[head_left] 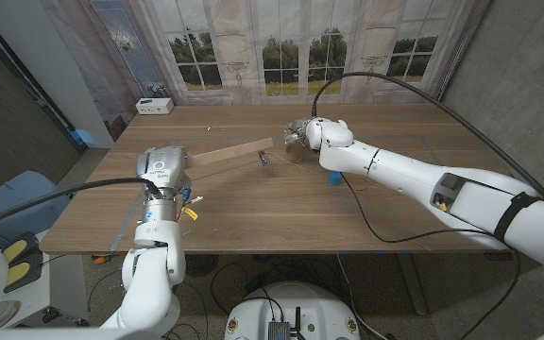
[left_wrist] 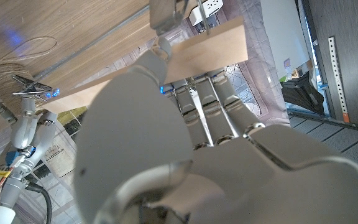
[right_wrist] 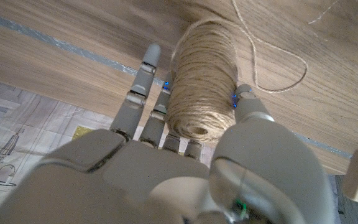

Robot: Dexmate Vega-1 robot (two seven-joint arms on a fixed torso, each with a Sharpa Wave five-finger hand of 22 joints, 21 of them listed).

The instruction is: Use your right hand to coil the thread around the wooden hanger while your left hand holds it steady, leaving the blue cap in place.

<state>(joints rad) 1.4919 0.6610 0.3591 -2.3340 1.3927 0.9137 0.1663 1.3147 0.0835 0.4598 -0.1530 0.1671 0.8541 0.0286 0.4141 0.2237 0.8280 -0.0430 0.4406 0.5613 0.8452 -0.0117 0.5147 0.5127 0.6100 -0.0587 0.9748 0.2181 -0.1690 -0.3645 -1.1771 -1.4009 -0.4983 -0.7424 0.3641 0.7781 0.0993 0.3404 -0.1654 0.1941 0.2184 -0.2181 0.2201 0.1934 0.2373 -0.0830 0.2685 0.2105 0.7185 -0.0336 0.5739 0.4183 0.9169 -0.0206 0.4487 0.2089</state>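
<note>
- Right hand [head_left: 302, 135] was closing round a spool of twine [right_wrist: 202, 81], fingers on one side and thumb on the other, with the spool end-on to the wrist camera.
- A loose loop of thread [right_wrist: 278, 62] lay on the table [head_left: 253, 212] just beside the spool; I could not trace it to the wood.
- Left hand [head_left: 161, 166] gripped the near end of the wooden hanger [head_left: 232, 154], really a flat plank; in the left wrist view its fingers [left_wrist: 213, 99] pressed against the plank's face [left_wrist: 210, 46].
- The plank ran from the left hand toward the spool, its far end near a small metal clip [head_left: 264, 159], apart from the right hand.
- Progress, as I judged it: no turns of thread visible on the plank, so coiling was not started. Only the left hold looked set; all the winding was left.
- Blue cap [head_left: 333, 178] sat on the table just beside the right forearm, on the near side of the spool, untouched.
- Room: open table between plank and spool, and more toward the near edge. Risk: forearm sweeping the cap while circling.
- A white box [head_left: 155, 106] sat at the far edge beyond the left hand, well clear.
</note>
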